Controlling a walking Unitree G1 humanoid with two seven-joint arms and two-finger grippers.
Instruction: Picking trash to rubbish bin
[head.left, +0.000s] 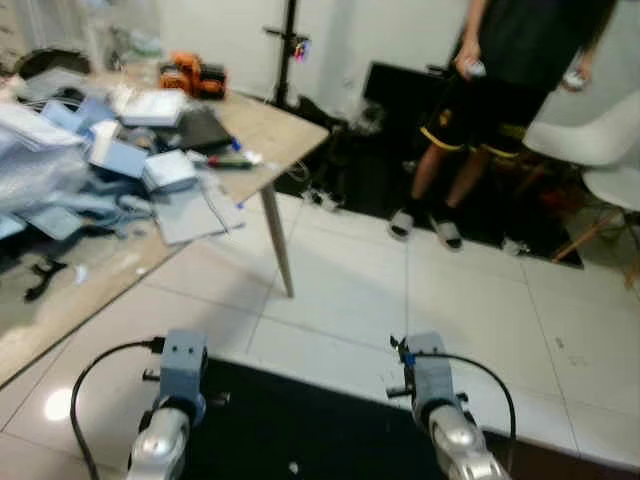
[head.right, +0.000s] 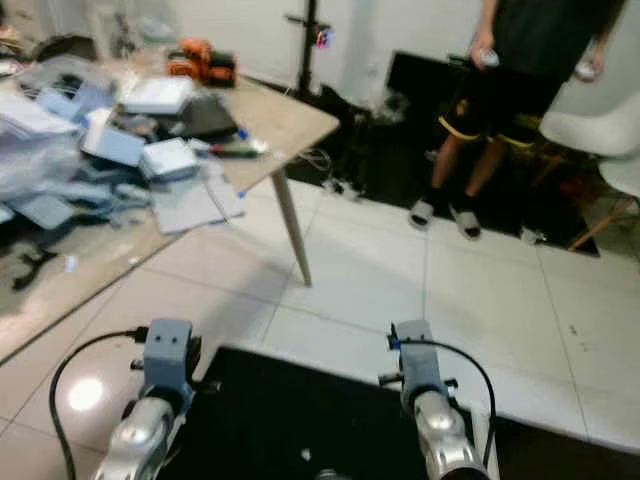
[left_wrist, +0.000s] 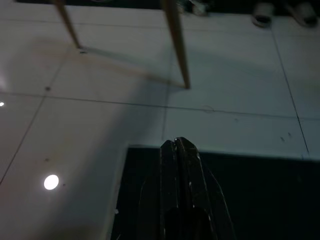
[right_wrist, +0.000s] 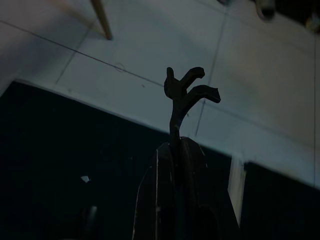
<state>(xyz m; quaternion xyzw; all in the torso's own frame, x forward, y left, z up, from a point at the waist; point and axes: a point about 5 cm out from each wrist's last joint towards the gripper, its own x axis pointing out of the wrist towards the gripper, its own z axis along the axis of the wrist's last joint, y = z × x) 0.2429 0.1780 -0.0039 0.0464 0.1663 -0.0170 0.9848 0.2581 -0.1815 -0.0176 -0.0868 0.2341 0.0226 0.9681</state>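
Note:
In the right wrist view, my right gripper (right_wrist: 175, 144) is shut on a small black forked piece of trash (right_wrist: 187, 92) that sticks out past its fingertips. It hangs above the edge of a black mat (right_wrist: 75, 140) on the white tile floor. My left gripper (left_wrist: 178, 144) is shut with nothing in it, also over the mat's edge. Both silver arms reach in low, the left arm (head.left: 170, 420) and the right arm (head.left: 445, 420).
A wooden table (head.left: 270, 130) on my left is piled with papers, boxes and bags, and a similar black piece (head.left: 40, 275) lies on it. Its leg (head.left: 277, 240) stands ahead. A person (head.left: 500, 90) stands ahead on the right beside a white chair (head.left: 590, 140).

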